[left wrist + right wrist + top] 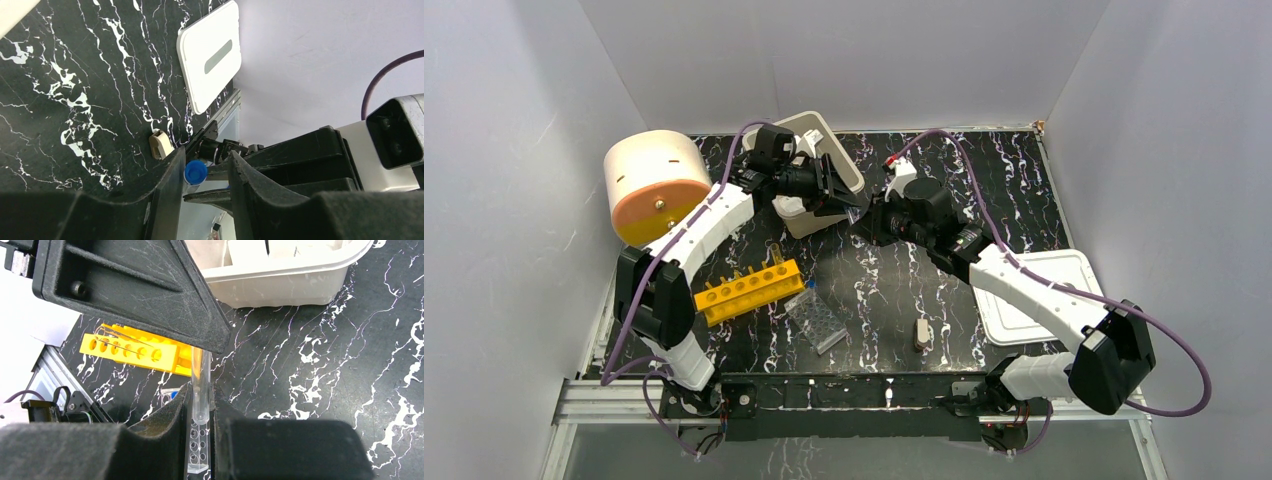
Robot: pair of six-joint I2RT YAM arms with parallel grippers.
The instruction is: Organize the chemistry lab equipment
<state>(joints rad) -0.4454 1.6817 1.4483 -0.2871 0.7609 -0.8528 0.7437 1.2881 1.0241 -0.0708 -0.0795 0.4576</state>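
On a black, white-veined table (1014, 190) boxed in by plain white walls (844, 50), a clear tube (199, 365) (its cap (195, 171) is blue) is held off the surface near the beige tub (849, 165); the right gripper (201, 392) clamps it narrowly; the left gripper (204, 165) straddles the cap, jaws wider than it.

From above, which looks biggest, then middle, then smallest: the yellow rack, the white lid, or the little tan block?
1. White lid, even though it is partly covered.
2. Yellow rack.
3. Tan block, clearly the smallest.
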